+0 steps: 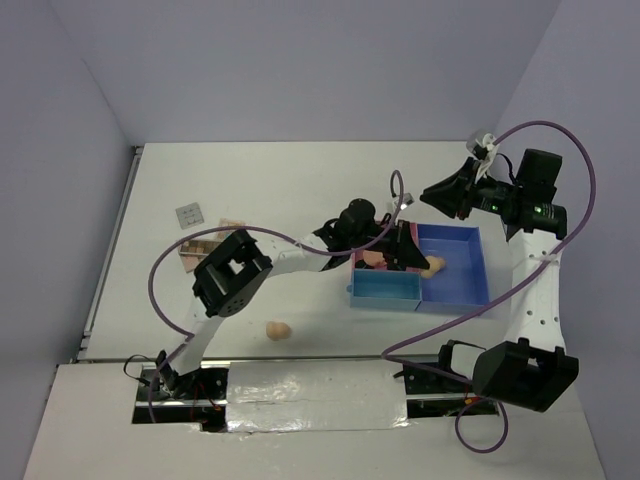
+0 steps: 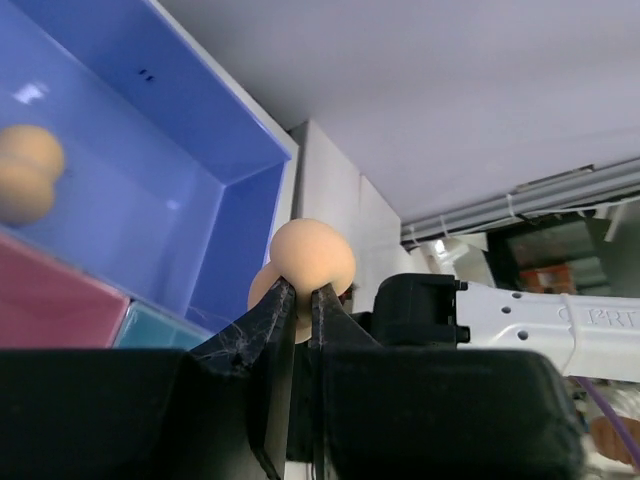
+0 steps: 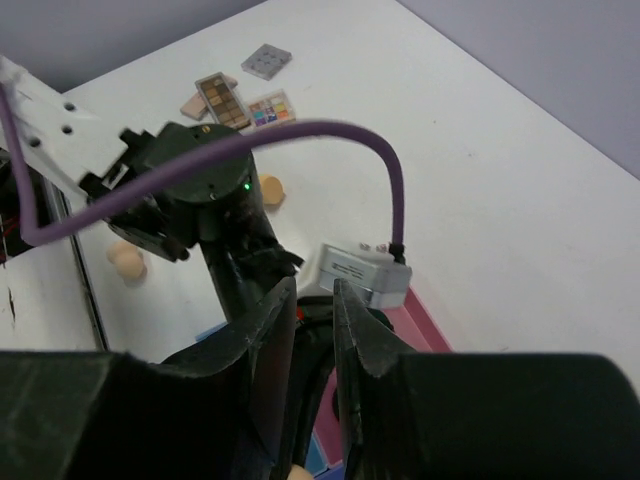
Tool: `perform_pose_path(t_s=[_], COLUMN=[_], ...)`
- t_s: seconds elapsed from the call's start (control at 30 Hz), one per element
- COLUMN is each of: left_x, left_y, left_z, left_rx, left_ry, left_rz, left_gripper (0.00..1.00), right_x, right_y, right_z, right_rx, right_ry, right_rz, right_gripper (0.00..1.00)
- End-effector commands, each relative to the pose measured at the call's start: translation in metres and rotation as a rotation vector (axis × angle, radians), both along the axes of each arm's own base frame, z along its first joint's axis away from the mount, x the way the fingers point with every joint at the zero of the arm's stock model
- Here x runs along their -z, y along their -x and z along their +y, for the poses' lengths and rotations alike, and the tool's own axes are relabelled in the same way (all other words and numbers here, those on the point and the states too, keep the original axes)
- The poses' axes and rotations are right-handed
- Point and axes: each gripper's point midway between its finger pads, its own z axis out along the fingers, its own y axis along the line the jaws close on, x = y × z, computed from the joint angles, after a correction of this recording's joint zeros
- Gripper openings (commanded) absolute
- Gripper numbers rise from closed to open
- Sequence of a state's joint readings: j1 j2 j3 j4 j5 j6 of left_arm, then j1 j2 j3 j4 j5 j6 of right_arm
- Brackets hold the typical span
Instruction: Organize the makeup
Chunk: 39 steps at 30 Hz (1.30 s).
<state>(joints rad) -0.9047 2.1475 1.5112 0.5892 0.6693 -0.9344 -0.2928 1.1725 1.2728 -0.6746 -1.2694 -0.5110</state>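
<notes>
Matt foam meets glossy plastic on a makeup tabletop.
The peach sponge [image 2: 312, 255] looks like soft, smooth foam with a matt skin. The left claw [image 2: 303, 293] pinching it is dull black plastic with pale scuffs. The blue tray [image 2: 235, 160] is smooth, hard plastic with a light sheen and pale glints on its floor. The white tabletop [image 1: 300, 180] is flat and matt. A purple cable [image 3: 300, 130] has a smooth, rubbery sheath. Crinkled silver foil [image 1: 310, 400] shines along the near edge.
</notes>
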Motion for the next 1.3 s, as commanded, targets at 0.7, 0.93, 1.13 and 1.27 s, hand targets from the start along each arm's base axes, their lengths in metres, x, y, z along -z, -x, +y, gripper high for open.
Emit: perform_pose_path(t_s=[0.7,0.93,1.13,1.27], left_x=[0.036,0.035,0.022,0.015], left_y=[-0.017,-0.018,-0.02,-0.019], left_z=[-0.045,-0.043,-0.042,-0.041], left_rx=[-0.038,-0.049,-0.057,-0.055], left_ry=[-0.1,-0.113,-0.105,-0.104], left_rz=[0.086,0.084,0.057,0.045], left_gripper=[0.35,0.45,0.51,0.55], right_x=[-0.014,-0.012,-0.011,-0.011], right_y=[0.013,0.013,0.013,0.012], right_z=[-0.005,-0.006,-0.007,-0.007], right_rx=[-0.009,-0.007,-0.006,-0.006], right_ry=[-0.005,-0.005,-0.005,-0.004], right_rz=[-0.055,-0.053,-0.053,-0.053], right_gripper=[0.31,0.31,0.32,0.32])
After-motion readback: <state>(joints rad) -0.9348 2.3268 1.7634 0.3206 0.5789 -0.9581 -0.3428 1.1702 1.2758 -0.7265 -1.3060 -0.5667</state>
